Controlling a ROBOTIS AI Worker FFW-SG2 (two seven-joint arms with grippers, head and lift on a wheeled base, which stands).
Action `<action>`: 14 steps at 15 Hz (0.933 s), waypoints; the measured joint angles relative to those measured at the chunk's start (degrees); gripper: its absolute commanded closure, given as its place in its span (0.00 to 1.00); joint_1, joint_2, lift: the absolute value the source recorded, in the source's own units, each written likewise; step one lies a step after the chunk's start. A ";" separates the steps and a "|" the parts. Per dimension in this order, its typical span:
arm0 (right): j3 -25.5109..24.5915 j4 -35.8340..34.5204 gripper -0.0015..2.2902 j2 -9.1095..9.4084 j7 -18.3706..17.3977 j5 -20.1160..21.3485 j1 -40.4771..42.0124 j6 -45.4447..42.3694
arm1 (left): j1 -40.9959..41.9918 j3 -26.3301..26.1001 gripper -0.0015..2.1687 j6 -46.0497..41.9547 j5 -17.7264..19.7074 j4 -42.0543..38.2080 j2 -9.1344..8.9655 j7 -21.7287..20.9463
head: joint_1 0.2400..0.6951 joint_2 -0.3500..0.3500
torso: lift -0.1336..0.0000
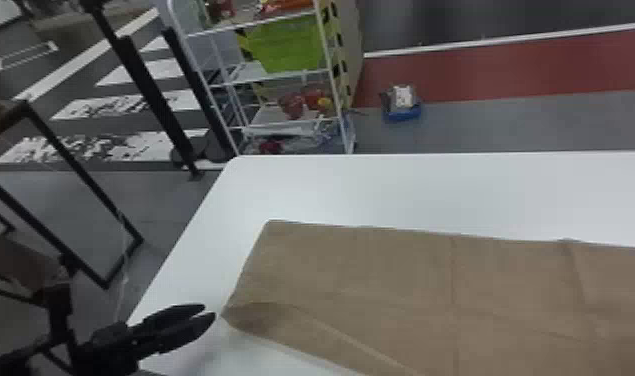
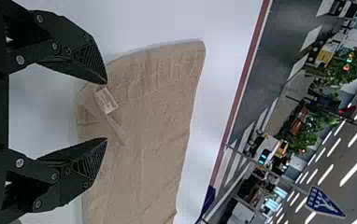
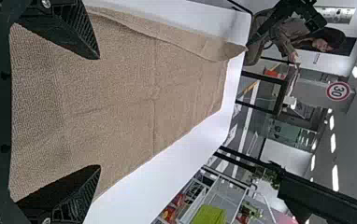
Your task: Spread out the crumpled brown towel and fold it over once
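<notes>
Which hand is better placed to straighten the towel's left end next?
Probably the left. The left hand is open right beside the brown towel's rumpled near-left corner, with the label before its fingers. The right hand is open too, but farther off, toward the towel's right end.

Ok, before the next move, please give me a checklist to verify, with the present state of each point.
1. Towel lying on the table: ok.
2. Towel's near left corner flat: not ok, it is turned up and the near edge has a loose flap.
3. Towel free of creases: not ok, a crease crosses it and others show.
4. Left gripper open: ok, fingers wide apart.
5. Right gripper open: ok, fingers apart.
6. Left fingertips clear of the towel: cannot tell, they are close to the corner.
</notes>
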 measured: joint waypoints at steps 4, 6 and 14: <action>0.23 -0.44 0.02 0.26 0.00 -0.17 0.10 0.00 | 0.02 4.46 0.63 -1.98 9.46 -0.51 -2.58 6.62 | 1.00 1.00 | 0.08; 0.53 -0.85 0.02 0.63 0.00 0.15 0.10 0.14 | -0.27 2.32 0.88 -3.72 10.48 -1.49 -4.24 11.14 | 1.00 1.00 | 0.08; -0.51 0.00 0.02 0.76 0.00 0.67 0.46 -0.06 | -1.52 -14.99 0.88 2.95 0.14 -7.33 -6.23 19.77 | 1.00 0.79 | 0.08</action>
